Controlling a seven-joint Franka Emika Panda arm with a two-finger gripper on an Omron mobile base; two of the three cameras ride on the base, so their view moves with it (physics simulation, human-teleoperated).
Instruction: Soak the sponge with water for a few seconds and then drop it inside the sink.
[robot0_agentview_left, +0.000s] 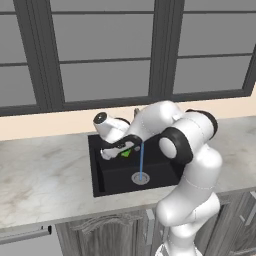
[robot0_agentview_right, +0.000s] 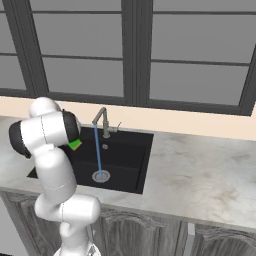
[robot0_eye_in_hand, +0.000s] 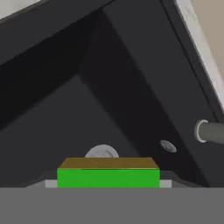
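My pincer (robot0_eye_in_hand: 108, 181) is clamped on the green sponge (robot0_eye_in_hand: 108, 177), up above the black sink (robot0_agentview_left: 112, 177). The blue water (robot0_agentview_left: 142, 160) falls just beside it, maybe touching; I can't quite tell.

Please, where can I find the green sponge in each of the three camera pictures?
Left base view: sponge at centre, beside the water.
Right base view: left of centre, beside the arm's dark joint.
Hand view: bottom centre, above the sink.
Shared landmark: the round drain.
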